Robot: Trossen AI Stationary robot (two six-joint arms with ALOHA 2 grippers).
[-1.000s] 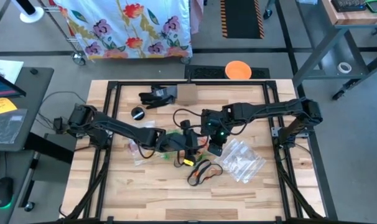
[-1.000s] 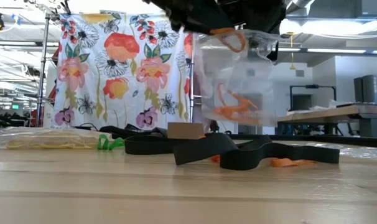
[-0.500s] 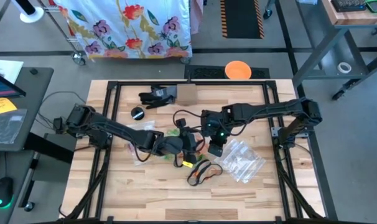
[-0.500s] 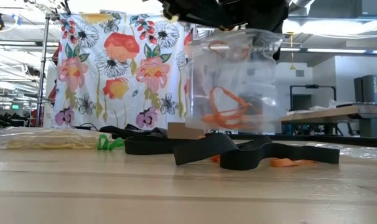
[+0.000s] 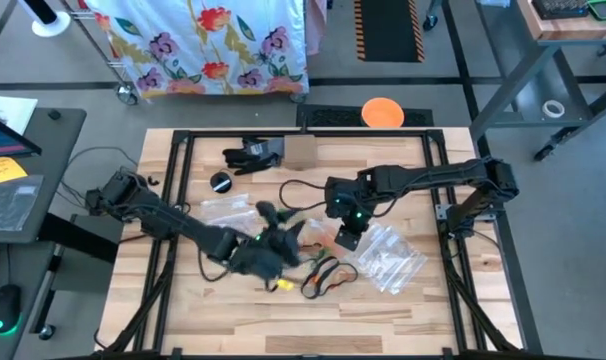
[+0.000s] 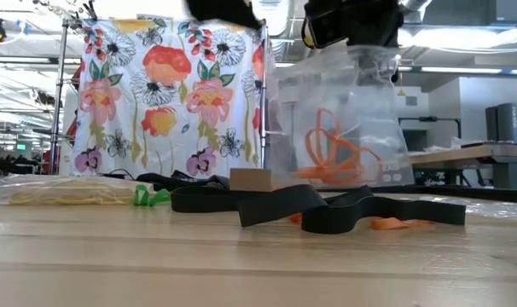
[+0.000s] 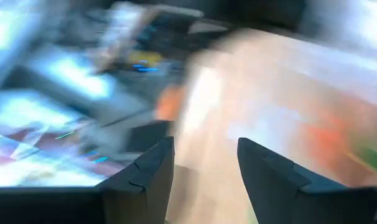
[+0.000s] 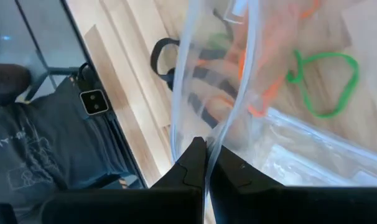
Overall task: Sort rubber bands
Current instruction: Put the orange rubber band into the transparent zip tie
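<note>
The right gripper (image 8: 206, 163) pinches a clear bag (image 6: 344, 119) holding orange rubber bands (image 6: 335, 153). The left gripper (image 7: 204, 168) is spread and empty. Black bands (image 6: 327, 205) and green bands (image 6: 152, 195) remain unsorted on the table (image 6: 241, 264).

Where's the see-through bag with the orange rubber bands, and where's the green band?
clear bag (image 6: 327, 102), low view, its upper front wall.
orange rubber bands (image 6: 335, 153), low view, middle of the bunch.
green band (image 8: 328, 84), right wrist view, the loop's strand.

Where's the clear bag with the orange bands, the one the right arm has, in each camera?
High: hard to make out, under the right gripper, mid-table.
Low: clear bag hangs upper centre-right, orange bands inside.
Left wrist: too blurred to tell.
Right wrist: the bag's edge is pinched between the fingers.
Shared landmark: the orange bands.
</note>
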